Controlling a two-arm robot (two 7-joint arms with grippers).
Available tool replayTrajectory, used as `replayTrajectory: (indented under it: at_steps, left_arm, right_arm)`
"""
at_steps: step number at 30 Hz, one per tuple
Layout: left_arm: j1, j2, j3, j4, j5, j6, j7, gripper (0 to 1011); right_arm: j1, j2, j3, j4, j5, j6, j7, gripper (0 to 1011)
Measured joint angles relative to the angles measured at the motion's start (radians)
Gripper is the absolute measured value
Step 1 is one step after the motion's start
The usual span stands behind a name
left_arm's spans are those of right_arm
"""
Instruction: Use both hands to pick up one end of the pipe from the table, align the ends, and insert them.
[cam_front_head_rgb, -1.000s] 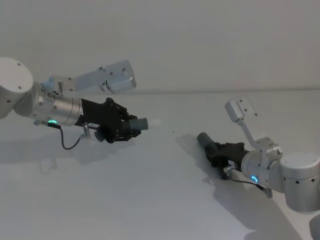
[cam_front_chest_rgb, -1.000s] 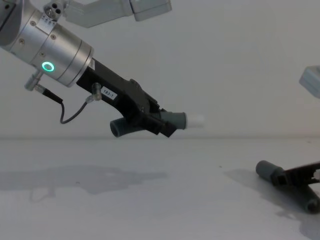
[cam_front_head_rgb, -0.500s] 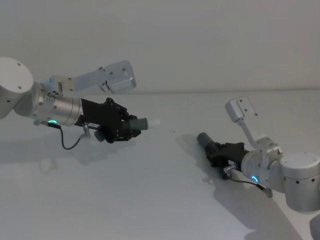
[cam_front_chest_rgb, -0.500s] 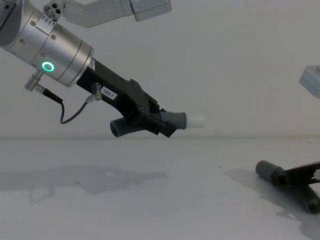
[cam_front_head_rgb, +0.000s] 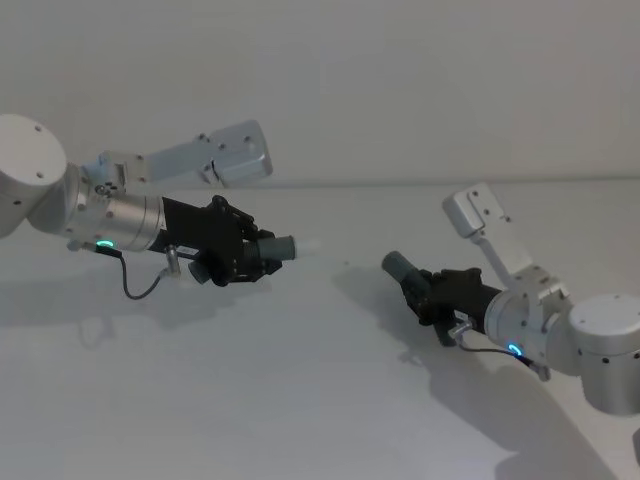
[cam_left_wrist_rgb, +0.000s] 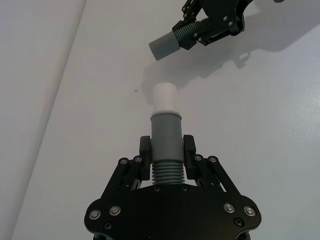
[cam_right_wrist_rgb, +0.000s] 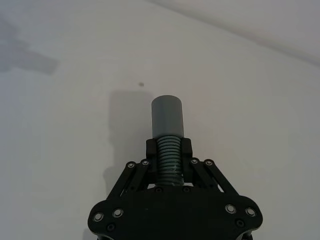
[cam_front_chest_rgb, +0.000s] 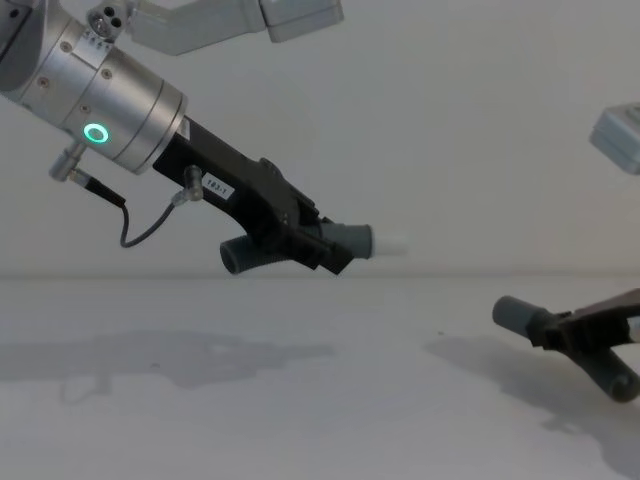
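Has just raised the grey socket piece (cam_front_head_rgb: 400, 267), clamped in the right tool (cam_front_head_rgb: 425, 290), off the desk (cam_front_head_rgb: 300, 380) and leftward, toward the white-tipped piece (cam_front_head_rgb: 283, 246) clamped in the left tool (cam_front_head_rgb: 263, 252) in the air at the left, ready now for aligning.

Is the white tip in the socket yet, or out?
Out. The left gripper holds the tipped piece, the right gripper the socket piece; white tip and socket mouth are apart, table showing between them.
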Motion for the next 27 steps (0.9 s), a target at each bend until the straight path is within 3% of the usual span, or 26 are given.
replayTrajectory:
  at_steps: [27]
  left_arm:
    - [0.0, 0.0, 0.0, 0.0, 0.0, 0.0, 0.0, 344]
  right_arm:
    - [0.112, 0.197, -0.128, -0.049, -0.077, -0.269, 0.279, 241]
